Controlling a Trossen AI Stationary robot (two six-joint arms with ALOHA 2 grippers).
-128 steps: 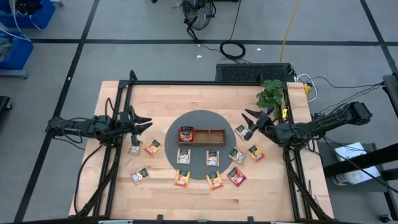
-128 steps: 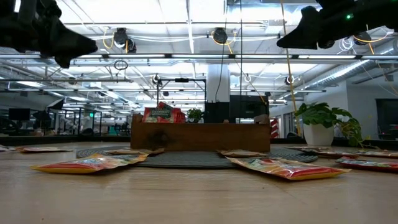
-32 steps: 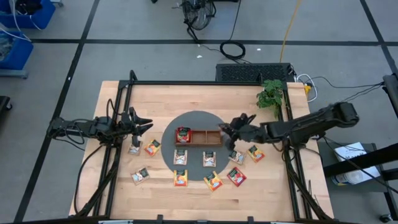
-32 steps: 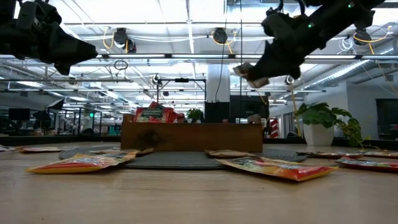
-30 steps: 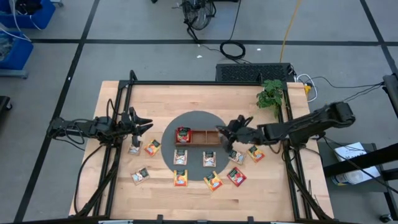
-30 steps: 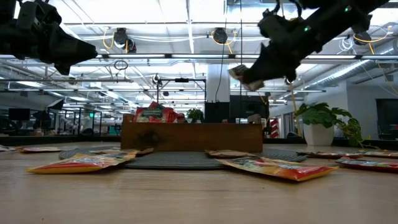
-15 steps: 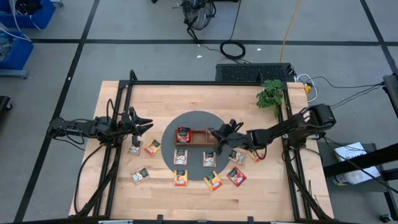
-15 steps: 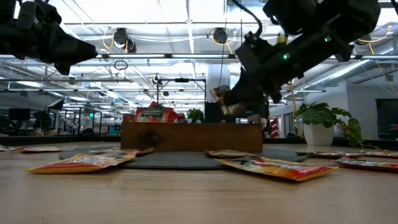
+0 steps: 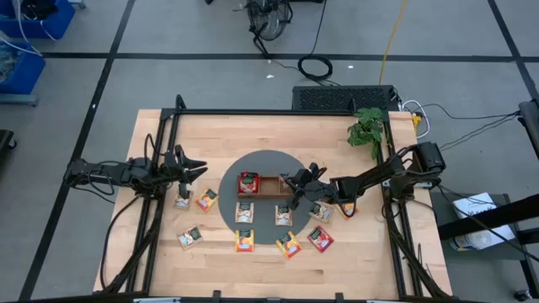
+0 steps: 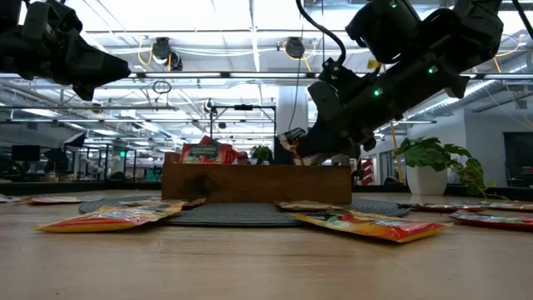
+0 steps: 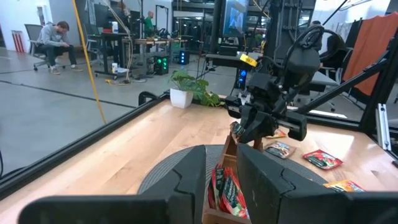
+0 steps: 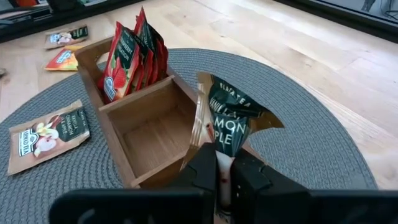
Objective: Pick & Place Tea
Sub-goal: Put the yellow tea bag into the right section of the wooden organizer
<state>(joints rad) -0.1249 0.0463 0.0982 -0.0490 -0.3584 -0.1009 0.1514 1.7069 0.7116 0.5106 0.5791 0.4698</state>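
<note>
Here the right pincer (image 12: 224, 177) pinched a light, floppy tea packet (image 12: 229, 121) by its lower edge above the tray (image 12: 146, 134) near table centre; left pincer (image 9: 187, 166) waited at nine o'clock, spread.

Legible print is confined to the right wrist view. The packet (image 12: 231, 119) clamped in the right gripper (image 12: 224, 175) carries white lettering on a dark panel: "TEA" on the upper line, "MON" and "PLE" below, all partly cut off by creasing. Print on the other packets can be read only in part.
</note>
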